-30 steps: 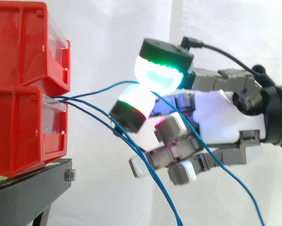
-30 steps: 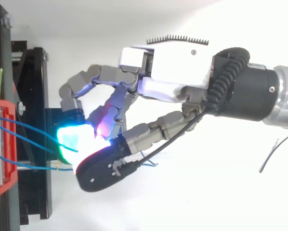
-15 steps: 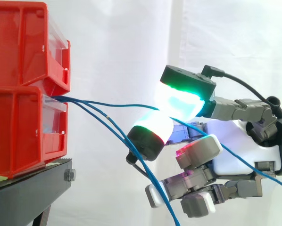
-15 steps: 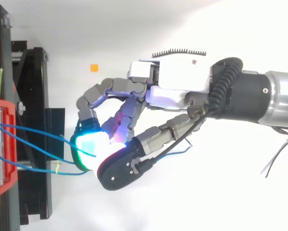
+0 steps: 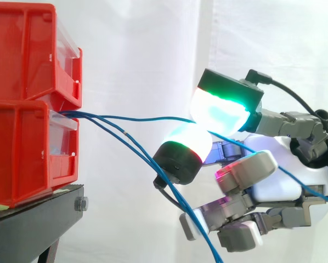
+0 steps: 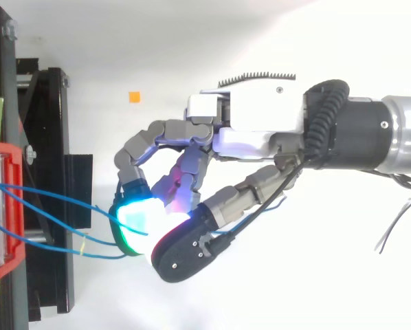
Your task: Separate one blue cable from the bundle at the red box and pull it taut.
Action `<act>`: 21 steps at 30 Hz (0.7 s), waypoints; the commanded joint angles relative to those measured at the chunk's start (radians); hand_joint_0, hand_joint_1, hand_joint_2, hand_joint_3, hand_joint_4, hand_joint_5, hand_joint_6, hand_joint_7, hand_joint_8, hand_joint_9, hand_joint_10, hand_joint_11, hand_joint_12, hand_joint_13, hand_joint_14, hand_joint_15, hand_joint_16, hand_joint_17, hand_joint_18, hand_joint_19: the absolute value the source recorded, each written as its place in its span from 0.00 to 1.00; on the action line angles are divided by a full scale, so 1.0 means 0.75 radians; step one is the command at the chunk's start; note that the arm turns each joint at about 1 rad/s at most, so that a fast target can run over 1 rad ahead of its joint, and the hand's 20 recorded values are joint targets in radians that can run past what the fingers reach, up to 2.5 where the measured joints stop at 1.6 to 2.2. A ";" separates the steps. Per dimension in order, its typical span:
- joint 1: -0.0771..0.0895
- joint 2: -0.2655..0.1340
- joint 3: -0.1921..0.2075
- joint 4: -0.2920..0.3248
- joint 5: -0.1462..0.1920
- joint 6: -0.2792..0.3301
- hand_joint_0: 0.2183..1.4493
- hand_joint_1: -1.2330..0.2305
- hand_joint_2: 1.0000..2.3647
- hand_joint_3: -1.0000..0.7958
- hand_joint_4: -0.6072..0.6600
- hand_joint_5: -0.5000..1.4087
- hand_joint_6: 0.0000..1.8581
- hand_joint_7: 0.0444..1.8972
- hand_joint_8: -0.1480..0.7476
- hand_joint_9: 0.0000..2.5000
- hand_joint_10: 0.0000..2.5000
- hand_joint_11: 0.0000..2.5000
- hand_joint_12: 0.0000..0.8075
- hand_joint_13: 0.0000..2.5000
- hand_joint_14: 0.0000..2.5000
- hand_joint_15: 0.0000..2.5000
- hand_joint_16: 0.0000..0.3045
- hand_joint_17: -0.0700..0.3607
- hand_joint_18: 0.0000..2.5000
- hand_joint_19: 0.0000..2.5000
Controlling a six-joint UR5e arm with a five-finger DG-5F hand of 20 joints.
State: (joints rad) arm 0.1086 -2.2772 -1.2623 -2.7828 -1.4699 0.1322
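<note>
- Blue cable runs almost level from the front of the red bins to the hand, then slopes down past the palm.
- Hand is clamped on it: two glowing pads pinch the cable, right of the bins and apart from them.
- Other cables sag from the same spot, passing under the pinch.
- Bins are stacked on a black stand.
</note>
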 commanded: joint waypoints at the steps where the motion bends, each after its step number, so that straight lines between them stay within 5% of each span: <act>1: -0.012 0.024 0.000 -0.045 -0.022 -0.021 0.32 0.34 0.01 0.52 0.44 0.19 0.48 0.65 0.59 0.59 0.01 0.52 0.53 0.33 0.01 0.25 0.19 0.47 0.36 0.38; 10: -0.028 0.040 -0.002 -0.118 -0.077 -0.054 0.33 0.34 0.01 0.52 0.46 0.19 0.48 0.66 0.55 0.61 0.01 0.65 0.50 0.40 0.01 0.41 0.16 0.42 0.38 0.39; 21: -0.028 0.038 -0.002 -0.098 -0.057 -0.058 0.33 0.34 0.01 0.52 0.46 0.19 0.48 0.65 0.54 0.62 0.00 0.69 0.47 0.49 0.02 0.69 0.17 0.43 0.43 0.47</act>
State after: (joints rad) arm 0.0872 -2.2484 -1.2638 -2.8616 -1.5192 0.0900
